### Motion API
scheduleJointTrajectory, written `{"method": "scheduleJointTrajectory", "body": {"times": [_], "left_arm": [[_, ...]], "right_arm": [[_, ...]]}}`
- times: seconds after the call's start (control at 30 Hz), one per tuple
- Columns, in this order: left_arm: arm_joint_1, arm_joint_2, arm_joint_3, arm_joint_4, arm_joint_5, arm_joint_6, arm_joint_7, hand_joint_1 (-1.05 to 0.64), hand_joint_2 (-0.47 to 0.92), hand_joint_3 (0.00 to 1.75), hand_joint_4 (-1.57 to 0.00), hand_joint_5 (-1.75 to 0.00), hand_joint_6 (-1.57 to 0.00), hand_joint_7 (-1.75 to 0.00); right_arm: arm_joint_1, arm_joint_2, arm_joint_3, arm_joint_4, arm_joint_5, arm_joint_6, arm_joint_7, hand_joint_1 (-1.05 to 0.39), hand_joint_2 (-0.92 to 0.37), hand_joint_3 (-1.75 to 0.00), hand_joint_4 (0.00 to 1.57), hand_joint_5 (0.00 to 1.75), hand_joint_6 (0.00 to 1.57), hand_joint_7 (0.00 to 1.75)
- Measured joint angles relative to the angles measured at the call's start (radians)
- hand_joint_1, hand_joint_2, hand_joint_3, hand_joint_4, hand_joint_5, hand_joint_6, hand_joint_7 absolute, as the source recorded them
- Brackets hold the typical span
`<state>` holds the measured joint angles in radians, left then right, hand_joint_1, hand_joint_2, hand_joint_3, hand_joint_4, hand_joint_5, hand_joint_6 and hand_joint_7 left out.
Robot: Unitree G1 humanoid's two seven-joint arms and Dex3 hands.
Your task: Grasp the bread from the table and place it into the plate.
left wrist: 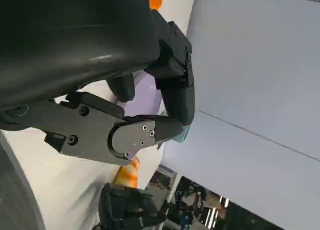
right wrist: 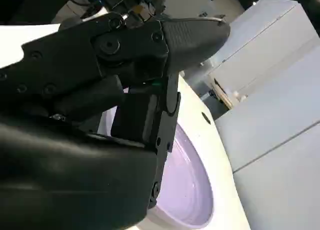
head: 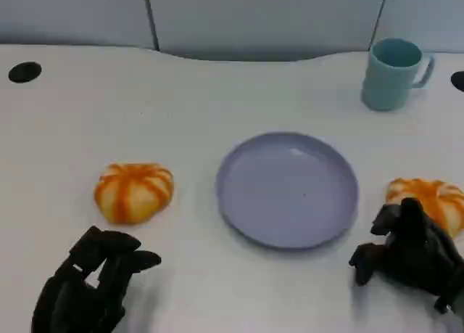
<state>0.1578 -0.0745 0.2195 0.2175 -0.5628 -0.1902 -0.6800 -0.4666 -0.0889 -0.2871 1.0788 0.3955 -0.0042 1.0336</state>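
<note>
Hovering above the white counter (head: 217,86) at the lower left of the head view, grips nothing with the left hand (head: 90,282): fingers loosely bent and apart, palm bare. Just beyond those fingers, toward the left middle of the frame, one orange-striped bread (head: 134,193), flat on the counter and clear of the hand. At the centre, a lilac plate (head: 239,217), nothing on it, well apart from that bread.

At the lower right, the right hand (head: 409,249), fingers bent and parted, nothing between them. Right behind it, at the right edge, a second bread (head: 435,199), partly covered by the fingers; cannot tell whether touched. Just beside the plate's right rim, yet not on it.

At the upper right, a pale teal mug (head: 391,73), upright, handle to the right, well apart from the plate. At the upper left, a black round hole (head: 25,72) in the counter.

From the left wrist view, thumb and fingers (left wrist: 175,97) apart with nothing between. From the right wrist view, same parted fingers (right wrist: 145,115) beside the plate (right wrist: 185,190).
</note>
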Motion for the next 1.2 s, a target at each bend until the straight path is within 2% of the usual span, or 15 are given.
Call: {"method": "scheduleJointTrajectory", "body": {"times": [0.13, 0.5, 0.8, 0.93, 1.0, 1.03, 1.07, 1.13, 1.2], "left_arm": [[0.001, 0.000, -0.001, -0.001, 0.000, 0.000, 0.000, -0.49, 0.92, 0.50, -0.49, -1.71, -0.35, -1.37], [0.002, 0.000, -0.002, -0.002, 0.001, -0.005, 0.000, -0.48, 0.92, 0.51, -0.48, -1.72, -0.35, -1.36], [0.002, 0.000, 0.000, -0.002, 0.001, -0.005, 0.000, -0.46, 0.92, 0.50, -0.50, -1.69, -0.38, -1.29], [0.002, 0.000, 0.002, -0.004, 0.000, -0.005, 0.000, -0.46, 0.92, 0.41, -0.45, -1.52, -0.41, -1.04], [0.003, 0.000, 0.002, -0.009, 0.003, -0.013, 0.001, -0.46, 0.92, 0.33, -0.40, -1.40, -0.42, -0.81], [0.003, 0.000, 0.002, -0.014, 0.012, -0.031, 0.001, -0.45, 0.92, 0.28, -0.39, -1.28, -0.44, -0.63], [0.005, 0.001, 0.002, -0.024, 0.032, -0.060, 0.007, -0.45, 0.92, 0.28, -0.38, -1.21, -0.45, -0.51], [0.008, 0.008, -0.001, -0.041, 0.116, -0.152, 0.031, -0.47, 0.92, 0.23, -0.33, -0.93, -0.42, -0.23], [0.014, 0.043, -0.009, -0.061, 0.271, -0.280, 0.075, -0.45, 0.92, 0.14, -0.28, -0.76, -0.41, -0.11]], "right_arm": [[0.000, 0.002, 0.001, -0.001, -0.007, -0.026, -0.016, -0.57, -0.92, -0.22, 1.57, 0.62, 1.57, 0.40], [0.001, 0.015, 0.000, 0.011, -0.019, -0.109, -0.048, -0.57, -0.92, -0.24, 1.57, 0.63, 1.57, 0.41], [0.001, 0.017, 0.000, 0.013, -0.019, -0.122, -0.051, -0.57, -0.92, -0.22, 1.57, 0.64, 1.57, 0.41], [0.001, 0.020, 0.000, 0.013, -0.019, -0.126, -0.053, -0.57, -0.92, -0.22, 1.57, 0.64, 1.57, 0.42], [0.001, 0.021, 0.000, 0.013, -0.019, -0.126, -0.053, -0.57, -0.92, -0.22, 1.57, 0.64, 1.57, 0.42], [0.001, 0.022, 0.001, 0.013, -0.019, -0.125, -0.053, -0.57, -0.92, -0.23, 1.57, 0.63, 1.57, 0.41], [0.001, 0.022, 0.001, 0.014, -0.019, -0.125, -0.053, -0.57, -0.92, -0.23, 1.57, 0.63, 1.57, 0.41], [0.001, 0.024, 0.002, 0.013, -0.019, -0.124, -0.053, -0.56, -0.92, -0.24, 1.57, 0.62, 1.57, 0.40], [0.001, 0.026, 0.002, 0.013, -0.018, -0.124, -0.053, -0.55, -0.92, -0.23, 1.57, 0.62, 1.57, 0.40]]}}
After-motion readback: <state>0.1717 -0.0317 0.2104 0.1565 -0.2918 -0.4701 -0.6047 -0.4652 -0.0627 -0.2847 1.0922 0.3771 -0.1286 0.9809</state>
